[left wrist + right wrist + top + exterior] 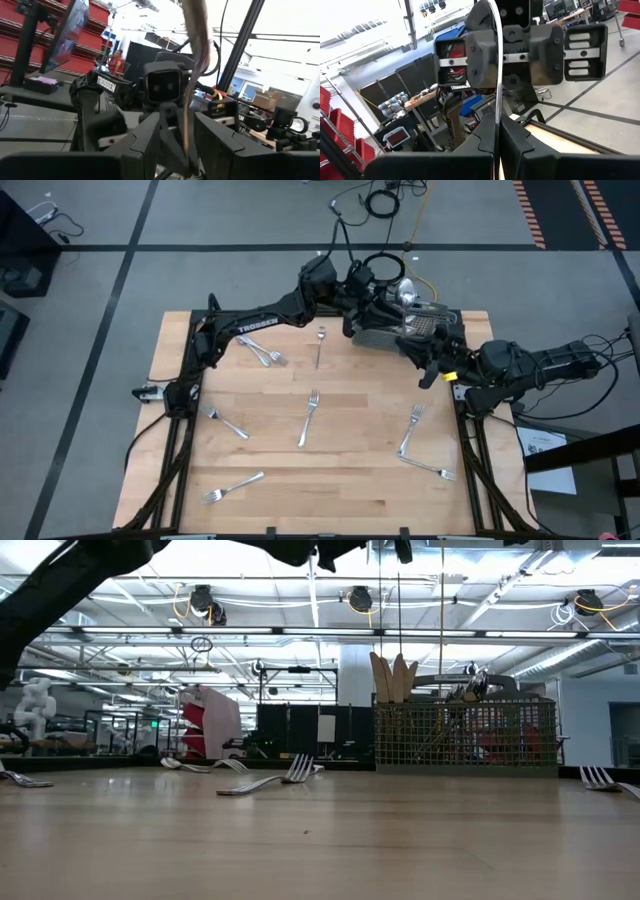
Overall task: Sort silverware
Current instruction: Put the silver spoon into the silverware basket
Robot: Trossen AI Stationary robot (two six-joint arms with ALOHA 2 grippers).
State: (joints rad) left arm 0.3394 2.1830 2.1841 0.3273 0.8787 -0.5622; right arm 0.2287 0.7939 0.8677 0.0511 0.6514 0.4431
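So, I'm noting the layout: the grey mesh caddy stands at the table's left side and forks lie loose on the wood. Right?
Not quite: the caddy stands at the table's right side, as the low view shows. Forks do lie loose on the wood.

I count what looks like eight pieces of silverware (310, 418) lying loose on my one table (350, 500). Five are single forks. Two more lie crossed as a pair (262, 352), though they overlap, so I may be off by one. One narrow piece (320, 345) is of a kind I cannot make out. One more slim piece (496, 75) is up off the wood. There is one mesh caddy (425, 328), with about three pale wooden handles (393, 678) standing in it.
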